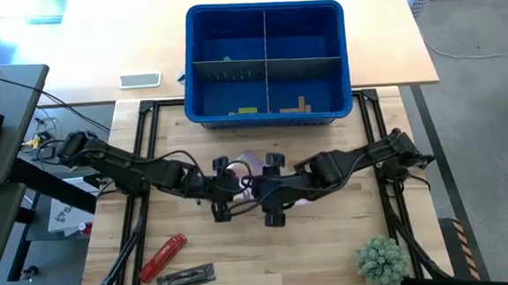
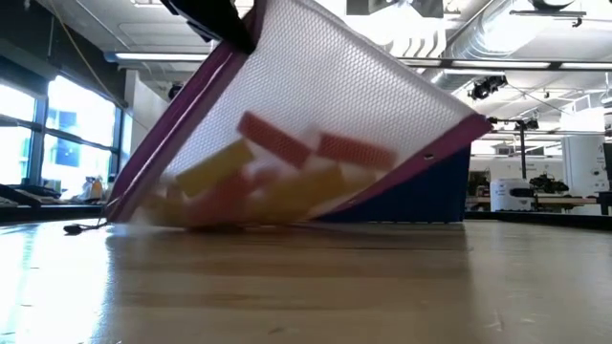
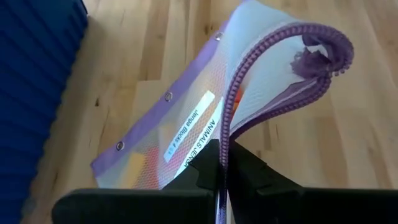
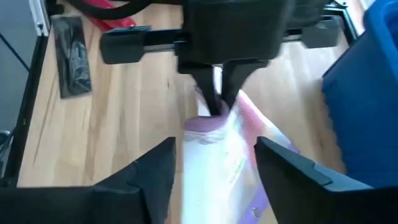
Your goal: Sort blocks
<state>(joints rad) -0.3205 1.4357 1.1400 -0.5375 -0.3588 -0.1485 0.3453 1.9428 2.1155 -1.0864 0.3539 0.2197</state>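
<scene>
The left gripper [image 4: 214, 93] pinches one mesh bag [image 2: 325, 124] at its purple edge, tilted on the table [image 1: 331, 244]; blocks [image 2: 277, 167] inside, maybe six; the right gripper [image 4: 214, 168] is open around it; one blue bin [image 1: 267, 66] holds about four blocks.

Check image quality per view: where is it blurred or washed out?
Low view: the clear mesh pouch with purple zip edging fills the upper middle of the frame, and the coloured blocks inside look smeared. Right wrist view: soft all over, with the pouch washed out between the right claw fingers. Left wrist view: sharp, the label is partly readable. High view: evenly lit, no glare.
</scene>
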